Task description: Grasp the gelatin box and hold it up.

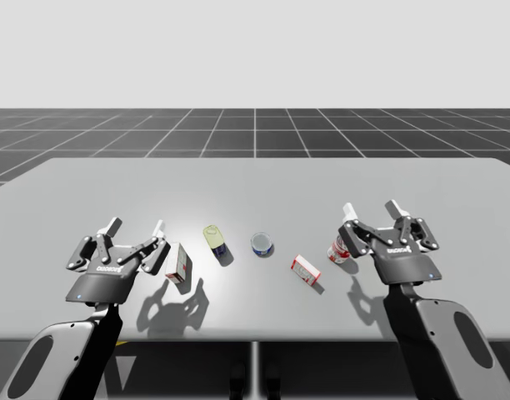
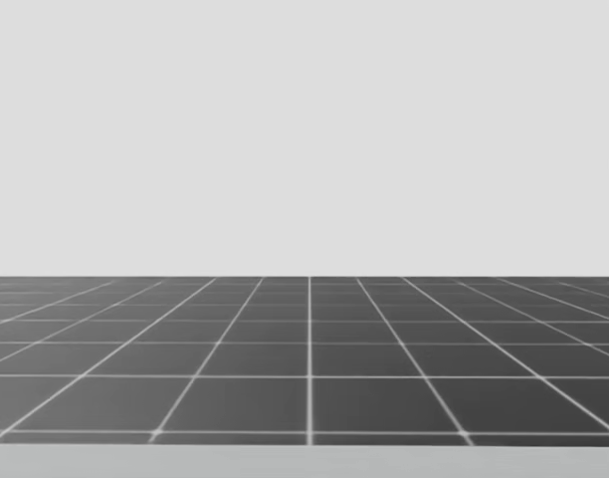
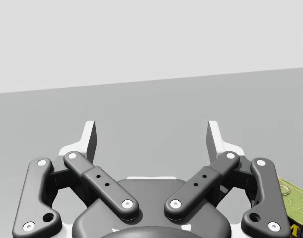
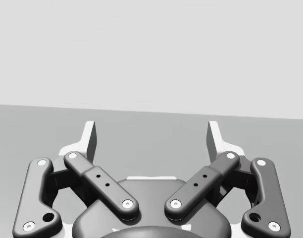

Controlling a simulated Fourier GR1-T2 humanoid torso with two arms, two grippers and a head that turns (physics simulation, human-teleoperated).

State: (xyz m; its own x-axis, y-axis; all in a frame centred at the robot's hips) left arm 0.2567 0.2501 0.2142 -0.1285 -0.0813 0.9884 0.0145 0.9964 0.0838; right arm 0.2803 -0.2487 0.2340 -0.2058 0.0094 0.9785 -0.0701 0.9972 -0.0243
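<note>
The gelatin box (image 1: 305,269), small, red and white, lies flat on the grey table (image 1: 255,183) right of centre. My right gripper (image 1: 372,207) hovers open to the right of and a little beyond it, with nothing between its fingers. In the right wrist view the right gripper (image 4: 152,136) stands open over bare table. My left gripper (image 1: 136,226) is open at the table's left, far from the gelatin box. The left wrist view shows the left gripper (image 3: 152,136) open and holding nothing.
A white and red box (image 1: 178,262) stands just right of my left hand. A yellow-green can (image 1: 216,242) (image 3: 292,203) lies beside it, then a blue tin (image 1: 262,244). A red and white can (image 1: 340,248) stands by my right hand. The far half of the table is bare.
</note>
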